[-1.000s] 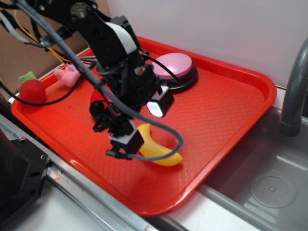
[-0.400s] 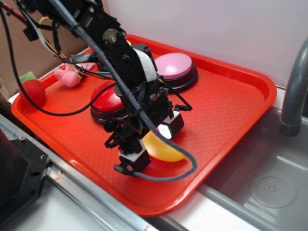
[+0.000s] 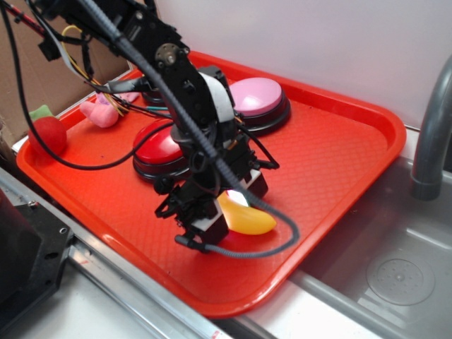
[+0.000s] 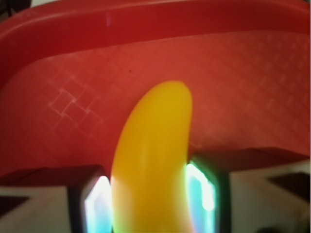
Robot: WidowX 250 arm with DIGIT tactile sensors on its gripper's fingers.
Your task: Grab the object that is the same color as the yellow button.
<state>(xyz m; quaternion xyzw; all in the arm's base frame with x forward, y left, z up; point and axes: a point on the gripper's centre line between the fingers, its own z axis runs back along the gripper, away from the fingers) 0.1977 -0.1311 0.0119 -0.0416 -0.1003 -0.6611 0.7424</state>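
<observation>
The object, a glossy yellow toy banana (image 3: 247, 219), lies on the red tray (image 3: 332, 162) near its front edge. My gripper (image 3: 227, 208) is down over it, one finger on each side. In the wrist view the banana (image 4: 150, 155) fills the gap, and both lit pads (image 4: 97, 206) press against its flanks, so my gripper (image 4: 150, 194) is shut on it. The banana's tip points toward the tray's rim. The yellow button is hidden behind the arm.
A red button (image 3: 157, 148) sits just left of the gripper and a pink button (image 3: 258, 97) behind it. A strawberry plush (image 3: 46, 131) and pink toy (image 3: 99, 113) lie at the tray's left. A metal sink (image 3: 395, 275) and grey pipe (image 3: 431, 141) are right.
The gripper swung from the banana's left end to straddle it, dropped lower, and its fingers have come in against the banana's sides.
</observation>
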